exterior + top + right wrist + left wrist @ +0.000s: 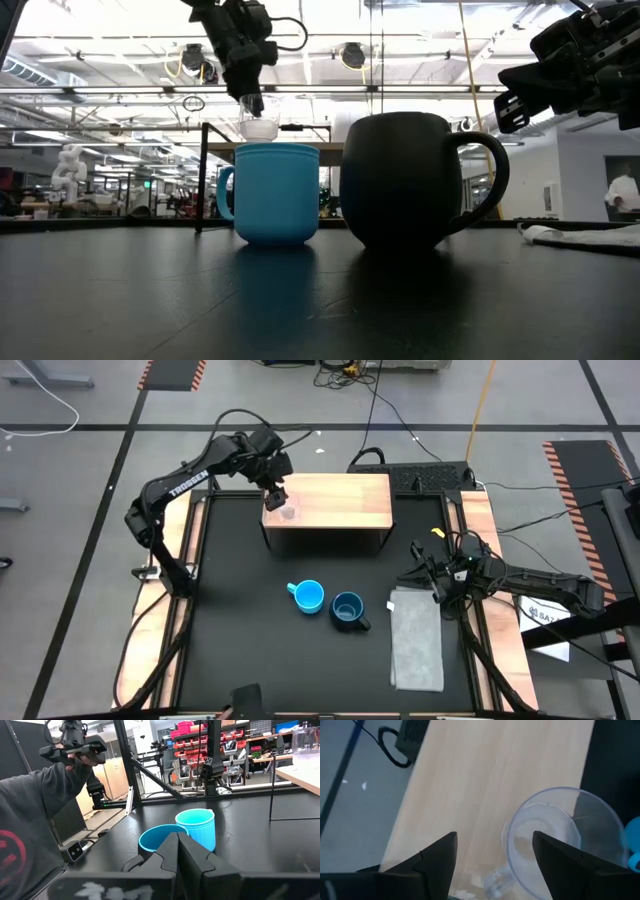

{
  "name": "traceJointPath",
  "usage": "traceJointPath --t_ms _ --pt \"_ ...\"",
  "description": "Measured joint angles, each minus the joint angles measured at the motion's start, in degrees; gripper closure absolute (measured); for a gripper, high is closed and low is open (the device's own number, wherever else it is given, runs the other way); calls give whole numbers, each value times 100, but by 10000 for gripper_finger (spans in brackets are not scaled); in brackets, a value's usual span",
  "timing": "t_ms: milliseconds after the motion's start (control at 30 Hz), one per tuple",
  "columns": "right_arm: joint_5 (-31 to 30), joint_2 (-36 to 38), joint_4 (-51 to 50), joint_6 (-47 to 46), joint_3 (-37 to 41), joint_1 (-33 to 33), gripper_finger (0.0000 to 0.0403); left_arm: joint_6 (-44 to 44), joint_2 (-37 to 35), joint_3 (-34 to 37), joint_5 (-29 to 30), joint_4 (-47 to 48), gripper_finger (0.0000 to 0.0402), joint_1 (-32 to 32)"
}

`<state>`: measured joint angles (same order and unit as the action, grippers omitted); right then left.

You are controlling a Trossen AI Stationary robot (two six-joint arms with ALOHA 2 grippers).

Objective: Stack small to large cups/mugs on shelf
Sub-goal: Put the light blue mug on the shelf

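At upper left of the high view, the left tool (277,494) is seen spread wide over the shelf (340,500), with the clear cup (289,513) standing free on the wood just beside and below its fingers. A straight lift is judged best, so the cup is not tipped. Lower centre on the counter (240,620), the light-blue mug (308,596) and navy mug (348,610) are left unstacked. At right, the right tool (440,586) is kept shut and empty.

Overhead, table-level, two wrist views

cups: 3 (clear (288,513), light-blue (309,597), navy (348,610)) | shelf (340,500): 1 | cloth (415,638): 1
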<state>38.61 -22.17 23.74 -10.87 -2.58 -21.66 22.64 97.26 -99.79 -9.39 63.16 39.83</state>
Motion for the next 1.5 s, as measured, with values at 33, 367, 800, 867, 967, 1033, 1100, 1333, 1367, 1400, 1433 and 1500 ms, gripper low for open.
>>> traceJointPath --t_ms 33,367,800,867,967,1033,1100,1333,1367,1400,1433,1500 --pt "0 0 1 0 1 0 403 25 -64 0 -4 -11 139 1" --pt "0 -1 1 0 1 0 403 -75 -1026 0 -113 -12 139 43" --pt "0 -2 -1 -22 1 -1 403 -389 -2325 -7 -149 499 140 -10" --pt "0 0 -3 -24 1 -1 403 -394 -2475 -7 -135 739 140 -11" --pt "0 -1 -4 -22 -1 0 403 -445 -2732 -7 -156 793 140 -11" --pt "0 0 -1 -21 1 1 403 -501 -2901 -7 -252 681 140 -11" --pt "0 0 -1 -15 1 1 403 -517 -3061 -7 -263 686 140 -11" --pt "0 -2 -4 -42 -1 -1 403 -777 -3811 257 -216 778 140 -12" --pt "0 -2 -4 -42 -1 1 403 -817 -3946 367 -208 778 140 -11" --pt "0 -1 -4 -42 1 1 403 -867 -4090 496 -157 777 140 -13" --pt "0 0 -4 -40 1 -1 403 -949 -4242 640 -79 781 140 -12" --pt "0 -1 -3 -42 -1 1 403 -1079 -4523 929 69 782 140 -11"
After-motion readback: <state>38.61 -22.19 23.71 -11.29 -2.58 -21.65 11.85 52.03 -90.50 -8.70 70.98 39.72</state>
